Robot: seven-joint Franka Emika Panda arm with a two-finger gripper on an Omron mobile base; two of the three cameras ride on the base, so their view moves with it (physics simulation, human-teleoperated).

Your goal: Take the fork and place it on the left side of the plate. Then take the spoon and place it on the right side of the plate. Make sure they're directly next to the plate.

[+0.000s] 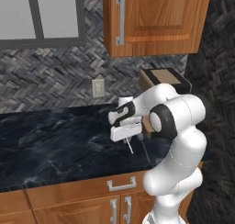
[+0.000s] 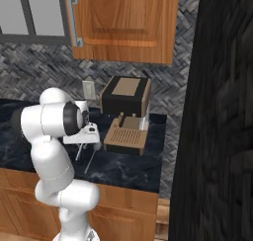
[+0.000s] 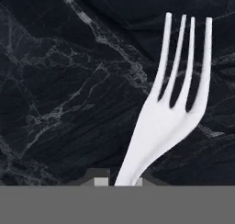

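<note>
In the left base view the gripper (image 1: pixel 130 138) hangs low over the dark marble tabletop (image 1: pixel 55 140), the right base view shows a coffee machine (image 2: pixel 126 114) just beyond it, and the hand view shows the jaws closed on the fork (image 3: pixel 170 113).

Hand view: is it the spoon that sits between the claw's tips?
No, the utensil rising from between the tips is the fork, with four tines plainly showing against the dark marble counter.
</note>
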